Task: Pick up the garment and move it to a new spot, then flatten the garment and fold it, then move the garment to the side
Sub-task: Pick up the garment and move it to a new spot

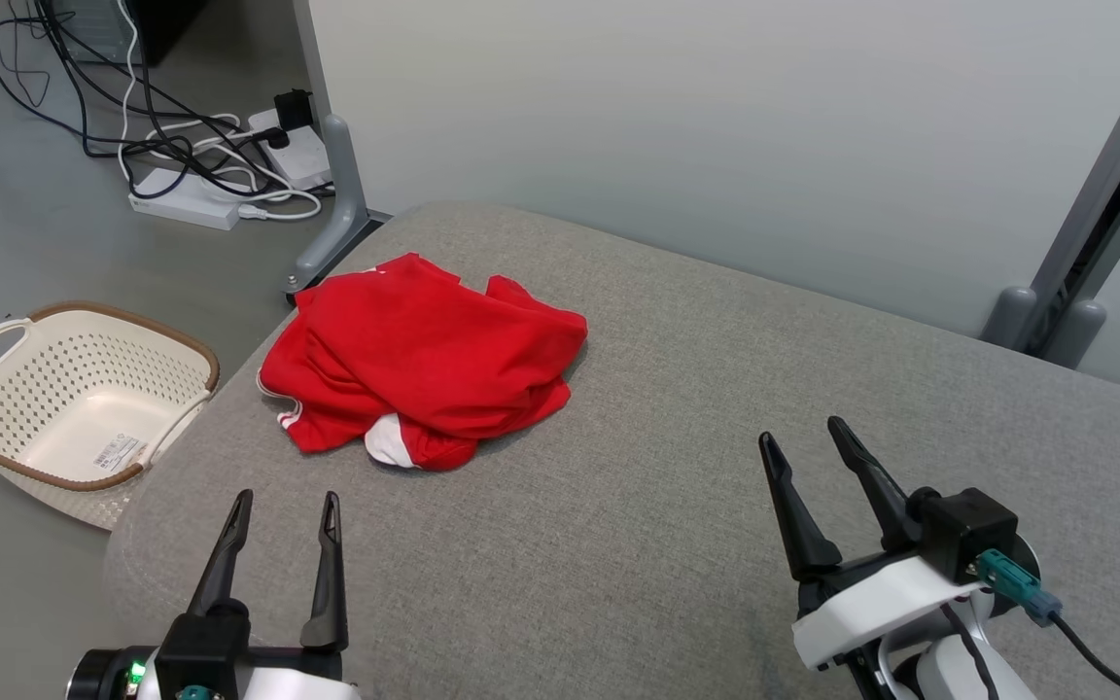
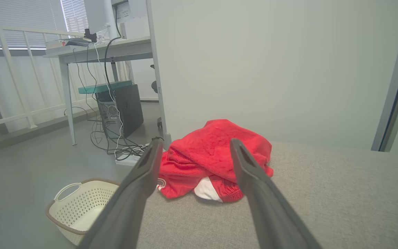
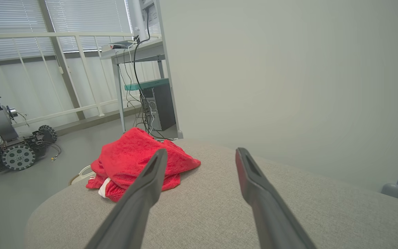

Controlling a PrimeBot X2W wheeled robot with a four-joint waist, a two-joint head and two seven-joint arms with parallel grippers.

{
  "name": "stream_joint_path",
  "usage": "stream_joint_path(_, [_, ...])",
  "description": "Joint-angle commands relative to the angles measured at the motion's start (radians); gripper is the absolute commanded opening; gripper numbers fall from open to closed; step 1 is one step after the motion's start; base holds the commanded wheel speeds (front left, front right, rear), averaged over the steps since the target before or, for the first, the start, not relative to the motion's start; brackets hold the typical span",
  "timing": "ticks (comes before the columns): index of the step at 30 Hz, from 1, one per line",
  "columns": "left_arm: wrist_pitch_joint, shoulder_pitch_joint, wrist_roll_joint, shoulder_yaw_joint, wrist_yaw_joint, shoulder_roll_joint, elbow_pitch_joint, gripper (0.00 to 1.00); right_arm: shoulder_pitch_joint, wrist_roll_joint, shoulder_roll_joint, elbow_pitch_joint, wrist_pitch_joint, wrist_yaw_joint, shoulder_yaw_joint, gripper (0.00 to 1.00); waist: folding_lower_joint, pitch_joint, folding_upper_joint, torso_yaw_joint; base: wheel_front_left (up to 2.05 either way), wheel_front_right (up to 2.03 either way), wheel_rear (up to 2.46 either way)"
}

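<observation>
Grey fabric surface (image 1: 677,467), rounded at its near-left corner. Off its left edge, on the grey floor (image 1: 25,243): cream perforated basket (image 1: 84,369), brown rim, loop handle, label (image 1: 120,452) stuck inside on the bottom. Beyond it, white power strips (image 1: 186,202) under a tangle of black and white cables (image 1: 113,126). Pale partition panel (image 1: 716,126) behind the surface, grey foot (image 1: 336,209) at its left end. Further back: desk (image 2: 109,50), dark computer tower (image 2: 126,110) beneath, teal slab (image 2: 105,87) on top of it. Window blinds (image 3: 12,24), white railing (image 3: 64,34). Small wheeled machine (image 3: 12,148) on the floor near the railing.
</observation>
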Motion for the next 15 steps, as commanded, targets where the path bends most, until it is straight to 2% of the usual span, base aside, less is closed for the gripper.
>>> stream_joint_path(1, [-0.003,-0.003,0.004,0.010,-0.007,0.003,0.002,1.00,0.011,-0.014,-0.008,-0.006,-0.002,0.002,-0.013,1.00,0.0000,0.003,0.0000,0.002,0.00,0.00,0.00])
stream_joint_path(8, [-0.003,-0.051,-0.009,0.036,-0.036,0.013,0.016,1.00,0.029,-0.081,-0.008,-0.038,-0.002,0.001,-0.048,1.00,0.0000,0.034,0.0000,0.008,0.00,0.00,0.00])
stream_joint_path(14, [-0.004,-0.150,-0.049,0.066,-0.098,0.034,0.043,1.00,0.034,-0.131,-0.008,-0.077,-0.002,0.001,-0.071,1.00,0.0000,0.095,0.0000,-0.004,0.00,0.00,0.00])
stream_joint_path(15, [-0.004,-0.150,-0.049,0.066,-0.098,0.034,0.043,1.00,0.034,-0.131,-0.008,-0.077,-0.002,0.001,-0.071,1.00,0.0000,0.095,0.0000,-0.004,0.00,0.00,0.00])
